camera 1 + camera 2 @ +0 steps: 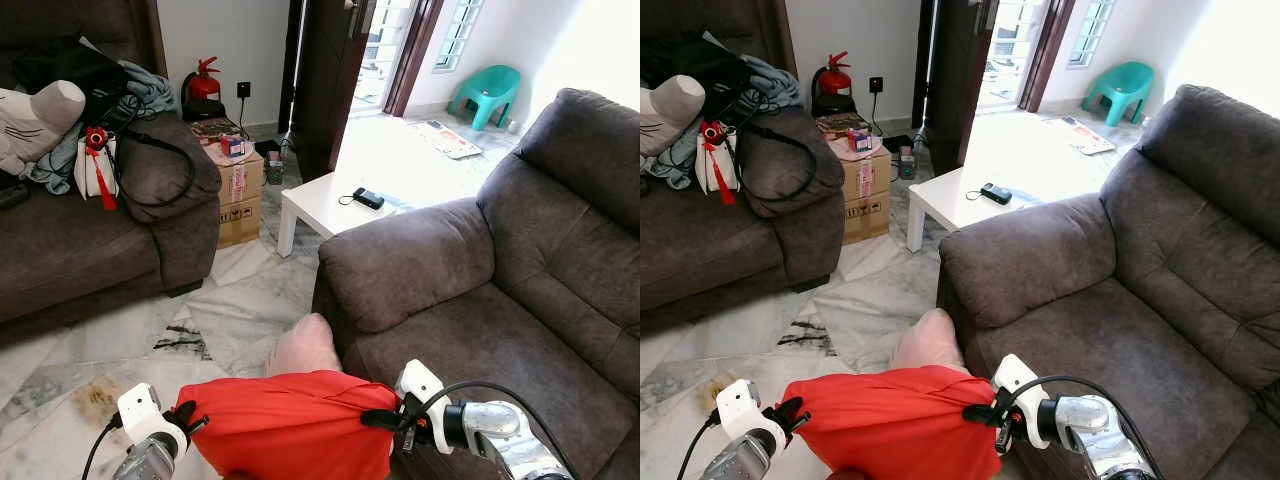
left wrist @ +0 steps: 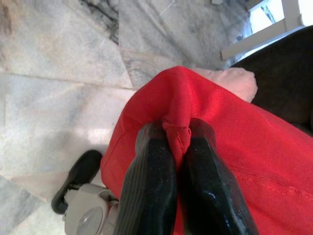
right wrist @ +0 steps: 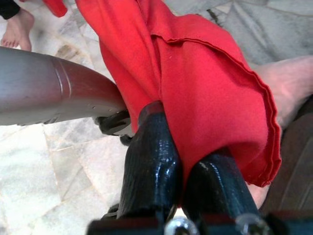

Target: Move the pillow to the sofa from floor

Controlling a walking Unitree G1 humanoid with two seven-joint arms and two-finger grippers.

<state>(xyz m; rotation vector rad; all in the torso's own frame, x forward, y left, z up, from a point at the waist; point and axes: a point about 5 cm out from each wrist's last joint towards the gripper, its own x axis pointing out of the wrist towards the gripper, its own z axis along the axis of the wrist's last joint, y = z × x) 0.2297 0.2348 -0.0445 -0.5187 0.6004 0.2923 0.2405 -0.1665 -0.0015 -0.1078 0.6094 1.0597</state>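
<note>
Left gripper [image 2: 178, 147]: both fingers clamped on a fold at one end of the red pillow [image 1: 290, 425]. Right gripper [image 3: 183, 161]: both fingers pinched on the cloth edge at the opposite end. The pillow hangs stretched between the two grippers, clear of the floor [image 1: 235, 295], just beside the front corner of the right sofa [image 1: 480, 310] and below the level of its armrest [image 1: 400, 262]. A pale pink patch [image 1: 303, 345] shows just past the red cloth on the side toward the armrest; whether it belongs to the pillow cannot be told

Step in hand, as judged: carry phase. The pick-up from the floor appears done; placement is not yet done

Next move calls for: raising the pillow above the seat edge of the right sofa, shifting it over the seat cushion, lowering it until it is supported, and only then parting both sets of fingers. Both grippers should travel together so the cloth does not slip from either pinch

Count:
- pillows held: one
- grippers engaged: two
- sofas: two, the right sofa and a second sofa [image 1: 80, 250] well apart from it across the floor
- white low tables [image 1: 330, 205] beyond the right sofa's armrest: one
- a person's bare foot [image 3: 19, 27] on the floor, seen in the right wrist view: one
</note>
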